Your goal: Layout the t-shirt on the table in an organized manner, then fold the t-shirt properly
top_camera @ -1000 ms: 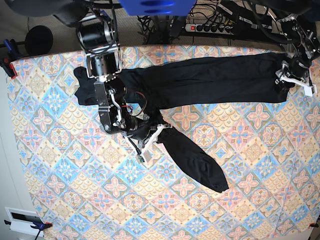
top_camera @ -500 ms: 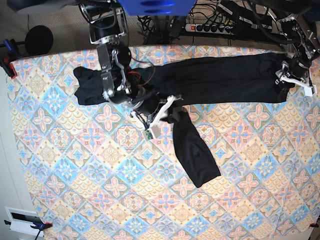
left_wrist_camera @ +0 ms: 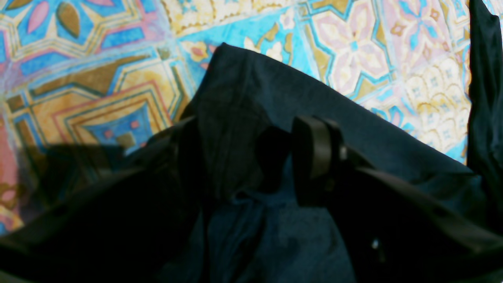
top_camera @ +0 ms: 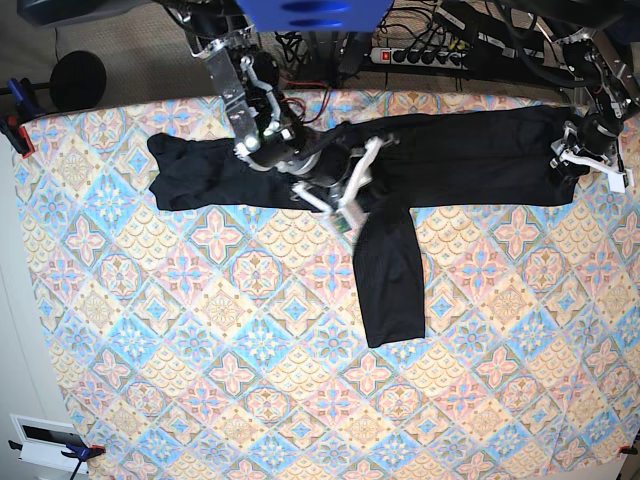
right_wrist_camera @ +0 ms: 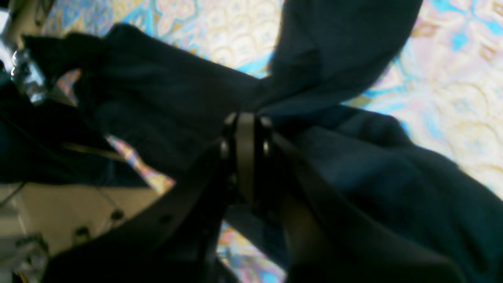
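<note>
1. Since the earlier frames the right gripper point(top_camera: 362, 172) has carried the pinched sleeve from the table's middle up toward the far edge; the sleeve, once slanting diagonally, now hangs nearly square to the body.
2. The t-shirt point(top_camera: 440, 160) lies as a long band along the far edge of the table point(top_camera: 200, 380), reaching from near the far left corner to the far right corner, with one sleeve running down toward the centre.
3. Right gripper: clenched on a bunched fold of fabric where sleeve meets body, as its wrist view shows point(right_wrist_camera: 245, 157).
4. Left gripper point(top_camera: 585, 155): sits at the garment's end by the far right corner. Its wrist view shows the fingers point(left_wrist_camera: 314, 157) parted with cloth lying between them; I cannot tell whether it grips.
5. Step in hand, by judgement: layout, not yet folding. The garment remains a narrow band rather than spread flat.
6. Next move calls for setting the sleeve down flat, then spreading the body.
</note>
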{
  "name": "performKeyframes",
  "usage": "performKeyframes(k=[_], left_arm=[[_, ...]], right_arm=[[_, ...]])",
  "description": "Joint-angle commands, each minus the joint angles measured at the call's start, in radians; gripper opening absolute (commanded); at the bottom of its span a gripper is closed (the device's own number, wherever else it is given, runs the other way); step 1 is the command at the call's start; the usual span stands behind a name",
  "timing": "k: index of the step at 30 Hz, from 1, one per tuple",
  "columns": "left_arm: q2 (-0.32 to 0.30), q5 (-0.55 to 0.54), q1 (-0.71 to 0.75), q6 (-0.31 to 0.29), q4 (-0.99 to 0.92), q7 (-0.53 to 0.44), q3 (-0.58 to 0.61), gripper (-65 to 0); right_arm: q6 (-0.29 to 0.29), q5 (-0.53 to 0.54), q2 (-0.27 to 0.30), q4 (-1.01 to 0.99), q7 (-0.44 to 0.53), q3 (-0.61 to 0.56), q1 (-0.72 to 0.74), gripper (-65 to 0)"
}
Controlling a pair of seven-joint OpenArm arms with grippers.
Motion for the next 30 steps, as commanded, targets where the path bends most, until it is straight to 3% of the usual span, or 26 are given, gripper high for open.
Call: performKeyframes(k=[1, 7, 13, 30], left_arm=[[-0.022, -0.016, -0.004, -0.006, 0.015, -0.016, -0.006, -30.4], [-0.022, -0.016, -0.004, -0.006, 0.015, -0.016, -0.006, -30.4], [-0.022, -0.016, -0.004, -0.006, 0.015, -0.016, -0.006, -30.4], [-0.022, -0.016, -0.004, -0.006, 0.015, -0.016, -0.006, -30.4]], right_arm=[[0.013, 0.012, -0.017, 0.012, 0.020, -0.037, 0.009, -65.0], [0.017, -0.054, -0.019, -0.005, 0.024, -0.091, 0.017, -65.0], [0.017, -0.047, -0.019, -0.030, 0.124, -0.099, 0.114, -65.0], [0.017, -0.046, -0.014, -0.028, 0.123, -0.140, 0.115, -65.0]])
